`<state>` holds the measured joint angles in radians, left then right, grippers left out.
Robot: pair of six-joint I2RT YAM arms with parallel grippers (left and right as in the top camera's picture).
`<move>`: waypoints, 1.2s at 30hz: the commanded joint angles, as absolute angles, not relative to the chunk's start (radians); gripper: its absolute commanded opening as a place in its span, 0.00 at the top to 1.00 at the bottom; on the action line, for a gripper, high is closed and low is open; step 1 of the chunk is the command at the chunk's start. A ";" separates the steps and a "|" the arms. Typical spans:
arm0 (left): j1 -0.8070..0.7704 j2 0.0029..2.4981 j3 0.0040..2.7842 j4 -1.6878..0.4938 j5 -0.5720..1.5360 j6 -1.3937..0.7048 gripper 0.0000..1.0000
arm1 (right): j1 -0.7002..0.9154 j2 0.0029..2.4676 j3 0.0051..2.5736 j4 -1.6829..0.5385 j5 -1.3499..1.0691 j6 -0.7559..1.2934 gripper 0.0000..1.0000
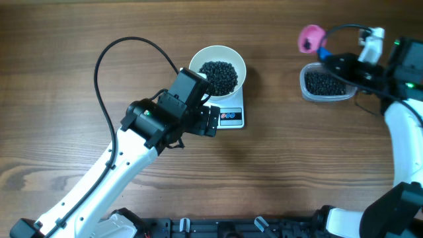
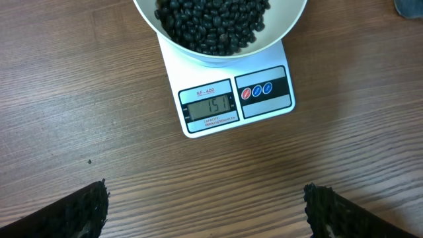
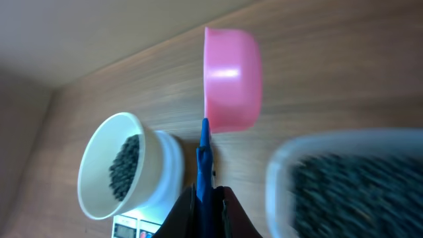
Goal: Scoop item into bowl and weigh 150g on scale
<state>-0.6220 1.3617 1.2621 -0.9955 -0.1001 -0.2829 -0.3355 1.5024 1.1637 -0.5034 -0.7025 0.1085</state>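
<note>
The beans (image 1: 218,76) sat in the bowl (image 1: 238,58) on the scale (image 2: 234,99). Its display (image 2: 209,106) read 151, so I judged the weighing about done, just a tiny bit over. My left gripper (image 2: 205,205) hung wide open and empty just in front of the scale. My right gripper (image 3: 205,198), well off to the scale's right, was shut tight on the pink scoop (image 3: 231,79).

- Left arm (image 1: 99,175): a long, rounded white link with black joint housings and a boxy black block at the wrist.
- A thin black cable (image 1: 100,59) arcs out from it.
- Right arm (image 1: 404,135): a white link, black joints, a small green light (image 1: 398,43) and a white fitting (image 1: 374,41).
- Left gripper (image 2: 205,201): black fingers (image 2: 82,211) with a rough, grainy surface.
</note>
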 commanded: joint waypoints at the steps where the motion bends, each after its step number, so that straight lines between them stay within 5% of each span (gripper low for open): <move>1: -0.627 1.363 1.277 -0.996 -0.099 -0.292 0.00 | -0.439 1.481 1.171 -0.539 -0.720 0.102 0.96; 6: -0.627 1.363 1.277 -0.996 -0.099 -0.292 0.00 | -0.527 1.481 1.170 -0.703 -0.633 -0.246 0.96; 13: -0.627 1.363 1.277 -0.996 -0.099 -0.292 0.00 | -0.527 1.481 1.170 -0.765 -0.489 -0.440 0.96; 28: -0.627 1.363 1.277 -0.996 -0.099 -0.292 0.00 | -0.285 1.481 1.170 -0.710 -0.047 -0.606 0.96; 32: -0.627 1.363 1.277 -0.996 -0.099 -0.292 0.00 | -0.283 1.481 1.170 -0.704 -0.036 -0.590 0.96; 36: -0.627 1.363 1.277 -0.996 -0.099 -0.292 0.00 | -0.283 1.468 1.171 -0.704 -0.281 -0.512 0.96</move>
